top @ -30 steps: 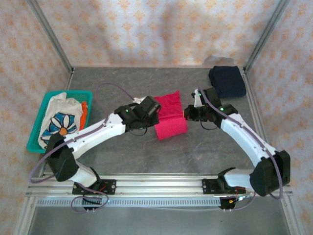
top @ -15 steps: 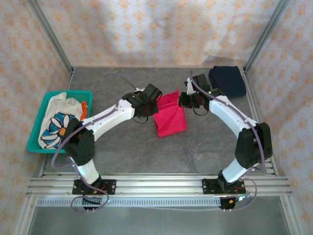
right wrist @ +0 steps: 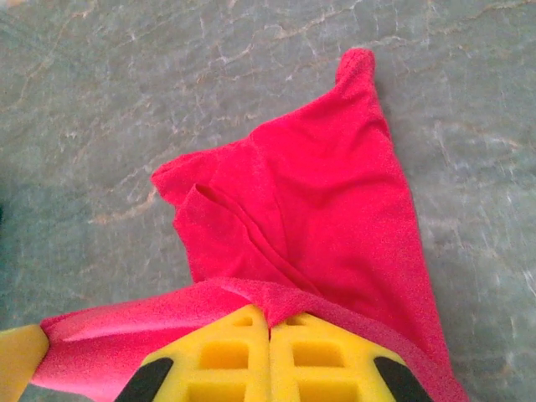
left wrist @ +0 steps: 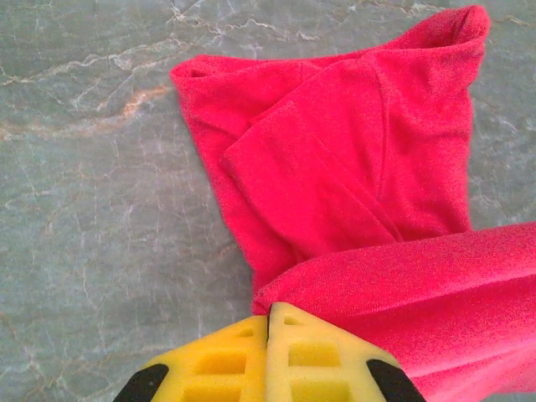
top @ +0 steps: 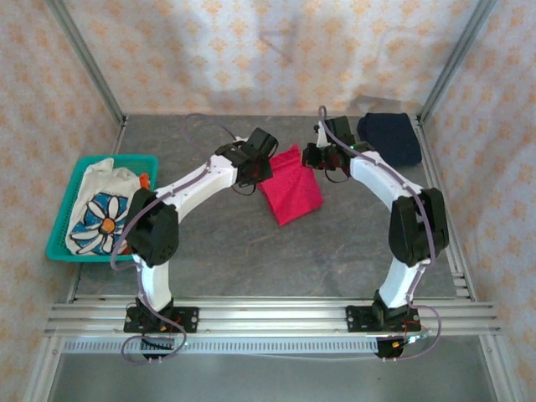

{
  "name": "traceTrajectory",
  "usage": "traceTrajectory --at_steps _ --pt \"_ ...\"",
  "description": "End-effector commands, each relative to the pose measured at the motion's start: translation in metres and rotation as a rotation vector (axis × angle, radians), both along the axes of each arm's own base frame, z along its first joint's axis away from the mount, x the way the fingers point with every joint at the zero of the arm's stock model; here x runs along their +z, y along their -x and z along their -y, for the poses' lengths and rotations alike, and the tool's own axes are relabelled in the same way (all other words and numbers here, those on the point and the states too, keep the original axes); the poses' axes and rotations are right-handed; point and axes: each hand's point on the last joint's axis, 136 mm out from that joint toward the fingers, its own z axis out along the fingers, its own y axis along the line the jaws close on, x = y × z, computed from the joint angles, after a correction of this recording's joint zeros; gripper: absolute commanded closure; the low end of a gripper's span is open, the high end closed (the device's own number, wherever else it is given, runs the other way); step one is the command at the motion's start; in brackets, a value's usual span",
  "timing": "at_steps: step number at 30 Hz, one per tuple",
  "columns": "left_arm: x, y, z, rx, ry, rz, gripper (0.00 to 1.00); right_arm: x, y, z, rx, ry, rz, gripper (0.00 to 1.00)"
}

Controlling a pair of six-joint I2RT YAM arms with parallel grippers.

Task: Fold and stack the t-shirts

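Observation:
The red t-shirt (top: 291, 184) hangs between both arms over the middle of the table, its lower part resting on the surface. My left gripper (top: 270, 161) is shut on its left upper edge; in the left wrist view the yellow fingers (left wrist: 270, 322) pinch the red cloth (left wrist: 352, 167). My right gripper (top: 311, 159) is shut on the right upper edge; its pads (right wrist: 270, 327) clamp a fold of the red t-shirt (right wrist: 327, 209). A navy folded t-shirt (top: 389, 136) lies at the back right. A white flower-print t-shirt (top: 102, 209) sits in the basket at the left.
The teal basket (top: 59, 239) stands at the table's left edge, with something orange beside the white shirt. Metal frame posts rise at the back corners. The grey marbled tabletop (top: 251, 251) stretches out in front of the red shirt.
Both grippers moved toward the back of the table, carrying the red shirt's upper edge with them. The shirt went from a squarer hanging shape to a more tapered one.

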Motion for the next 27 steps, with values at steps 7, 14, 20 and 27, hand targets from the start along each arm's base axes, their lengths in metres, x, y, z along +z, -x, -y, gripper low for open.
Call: traceTrajectory --at_steps 7,14,20,27 --pt "-0.026 -0.028 -0.022 0.043 -0.064 -0.022 1.0 -0.005 -0.059 -0.021 -0.038 -0.123 0.103 1.0" --pt "-0.032 -0.045 -0.027 0.066 -0.07 -0.005 0.77 -0.006 -0.073 -0.021 -0.063 -0.125 0.113 0.64" --pt "-0.001 -0.051 -0.035 0.058 -0.099 0.089 0.4 0.016 -0.05 -0.002 -0.104 -0.085 0.18 0.35" --pt "-0.018 -0.085 -0.044 0.042 -0.071 0.079 0.32 0.003 -0.003 0.015 -0.117 -0.078 0.144 0.35"
